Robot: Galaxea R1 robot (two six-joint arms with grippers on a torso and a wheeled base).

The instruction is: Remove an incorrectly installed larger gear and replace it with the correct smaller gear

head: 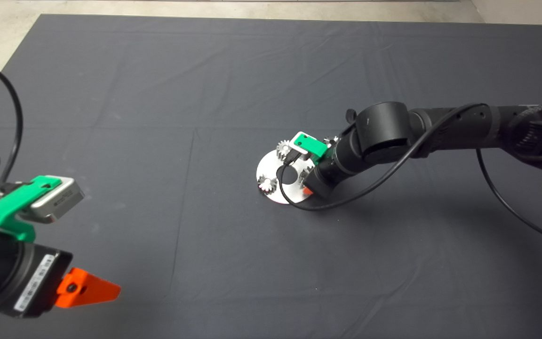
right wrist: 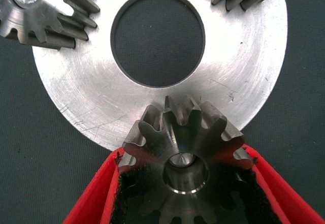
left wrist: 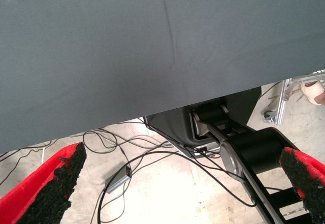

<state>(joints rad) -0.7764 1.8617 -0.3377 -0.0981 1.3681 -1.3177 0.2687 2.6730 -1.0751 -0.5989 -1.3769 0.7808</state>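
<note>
The right gripper (right wrist: pixel 188 183) is clenched on a gear (right wrist: pixel 185 158) at the round plate (right wrist: pixel 244 82)'s three o'clock edge. Whether it's the larger gear, I cannot tell. Solid steel: heavy, stiff, slippery; grip across opposite teeth. The left gripper (head: pixel 87 287), released, waits at eight o'clock on the mat (head: pixel 205 70).

Dark grey mat (head: pixel 167 117), faint creases; silver round plate (right wrist: pixel 244 87) with fine circular scratch marks, dark centre hole; grey steel gear (right wrist: pixel 183 158), shiny tooth edges, between red fingers (right wrist: pixel 96 193) with black pads; two more grey gears (right wrist: pixel 45 10) at plate rim; green gripper bodies, black arms (head: pixel 440 127); pale beige floor (left wrist: pixel 167 193) with black cables.
</note>
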